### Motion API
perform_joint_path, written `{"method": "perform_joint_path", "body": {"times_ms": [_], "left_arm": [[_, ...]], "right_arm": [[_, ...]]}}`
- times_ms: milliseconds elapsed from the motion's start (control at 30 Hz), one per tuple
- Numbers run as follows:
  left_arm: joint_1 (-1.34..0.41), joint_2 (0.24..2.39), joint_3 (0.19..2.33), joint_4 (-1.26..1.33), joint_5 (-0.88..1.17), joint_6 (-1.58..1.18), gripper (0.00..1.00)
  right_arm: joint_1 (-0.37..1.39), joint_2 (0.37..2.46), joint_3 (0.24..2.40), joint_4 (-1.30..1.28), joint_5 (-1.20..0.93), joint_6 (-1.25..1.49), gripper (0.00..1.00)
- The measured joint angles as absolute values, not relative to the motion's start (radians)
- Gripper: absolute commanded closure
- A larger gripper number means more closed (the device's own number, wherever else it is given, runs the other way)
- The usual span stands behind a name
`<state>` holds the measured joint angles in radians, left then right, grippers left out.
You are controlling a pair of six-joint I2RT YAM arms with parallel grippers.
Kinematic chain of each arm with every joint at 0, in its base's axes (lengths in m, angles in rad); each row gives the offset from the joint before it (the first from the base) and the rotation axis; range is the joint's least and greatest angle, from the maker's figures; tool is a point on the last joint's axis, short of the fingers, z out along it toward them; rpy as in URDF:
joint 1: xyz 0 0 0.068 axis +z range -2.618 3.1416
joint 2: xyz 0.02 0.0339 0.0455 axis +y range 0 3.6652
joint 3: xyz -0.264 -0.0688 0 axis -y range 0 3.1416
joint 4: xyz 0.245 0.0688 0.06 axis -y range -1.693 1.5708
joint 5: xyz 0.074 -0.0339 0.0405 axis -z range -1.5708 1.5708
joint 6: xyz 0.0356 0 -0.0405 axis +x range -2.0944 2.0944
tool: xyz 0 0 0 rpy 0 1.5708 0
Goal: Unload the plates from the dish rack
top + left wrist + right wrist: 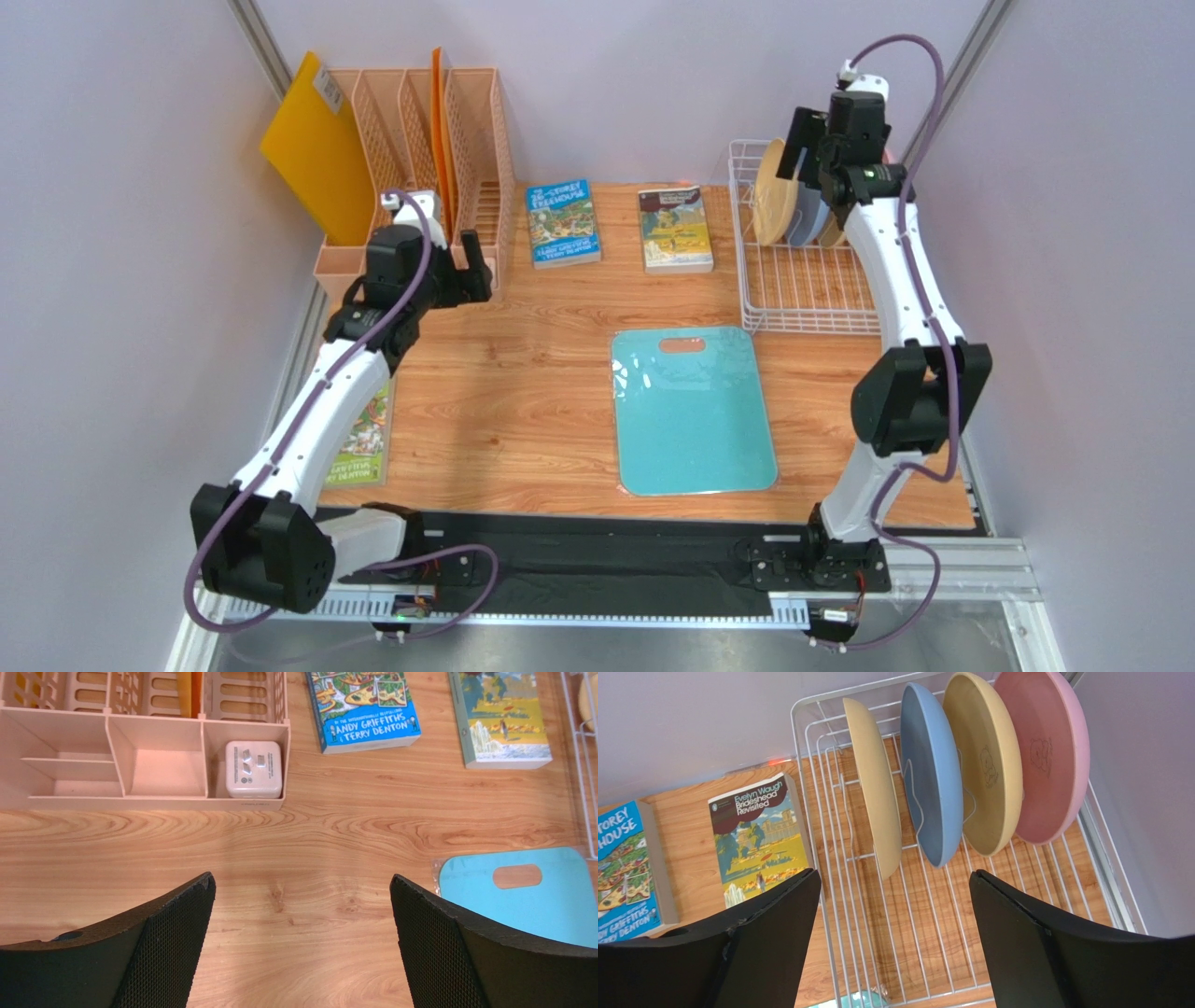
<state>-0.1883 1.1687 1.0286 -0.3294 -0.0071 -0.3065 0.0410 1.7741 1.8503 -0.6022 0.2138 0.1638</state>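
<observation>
The four plates stand on edge in the dish rack, at the far right corner of the bench. They are slotted between the upright prongs at the rack's far end. From left to right they run: cream-yellow plate, grey-blue plate, tan-mustard plate and pink plate, the pink one closest to the right edge. The last two carry a faint drawing near the centre. The near part of the rack holds nothing.

My right gripper hangs above the rack with its jaws spread wide. It holds nothing and touches no plate.

A teal cutting board lies flat mid-bench, its far right corner just beside the rack's near left corner. Two books lie along the far edge: a Brideshead Revisited paperback just left of the rack, and a blue paperback further left.

A peach organizer sits at the far left corner with a yellow folder leaning at its left. A white plug adapter rests in its front tray. My left gripper hovers over bare wood near that organizer, jaws wide apart and empty. A green booklet lies by the left edge.
</observation>
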Motion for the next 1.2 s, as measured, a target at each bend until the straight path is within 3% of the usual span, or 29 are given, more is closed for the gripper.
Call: {"method": "perform_joint_path", "body": {"times_ms": [400,567,767,867,933,967,1033,1067,1100,1200], "left_arm": [[-0.247,1.247,1.007,-0.260,-0.142,-0.282,0.02],[-0.249,1.250,0.997,-0.241,-0.165,-0.281,0.02],[-0.249,1.259,0.994,-0.241,-0.176,-0.281,0.02],[-0.249,1.259,0.993,-0.241,-0.181,-0.281,0.02],[-0.249,1.262,0.993,-0.241,-0.186,-0.281,0.02],[-0.249,1.264,0.993,-0.241,-0.187,-0.281,0.02],[-0.249,1.270,0.992,-0.241,-0.189,-0.281,0.02],[-0.249,1.273,0.991,-0.240,-0.190,-0.281,0.02],[-0.249,1.274,0.989,-0.240,-0.190,-0.282,0.02],[-0.249,1.275,0.979,-0.240,-0.191,-0.281,0.02]], "right_arm": [[0.135,2.116,2.188,-0.640,0.395,0.010,0.23],[0.137,2.184,2.205,-0.640,0.455,-0.025,0.26],[0.139,2.233,2.206,-0.640,0.504,-0.057,0.38],[0.143,2.244,2.206,-0.639,0.521,-0.076,0.54],[0.149,2.247,2.206,-0.638,0.533,-0.093,0.56],[0.152,2.249,2.207,-0.636,0.540,-0.099,0.68],[0.159,2.254,2.209,-0.632,0.557,-0.116,0.72],[0.162,2.256,2.209,-0.631,0.569,-0.122,0.89],[0.166,2.257,2.209,-0.632,0.577,-0.126,0.97],[0.171,2.260,2.209,-0.630,0.635,-0.148,1.00]]}}
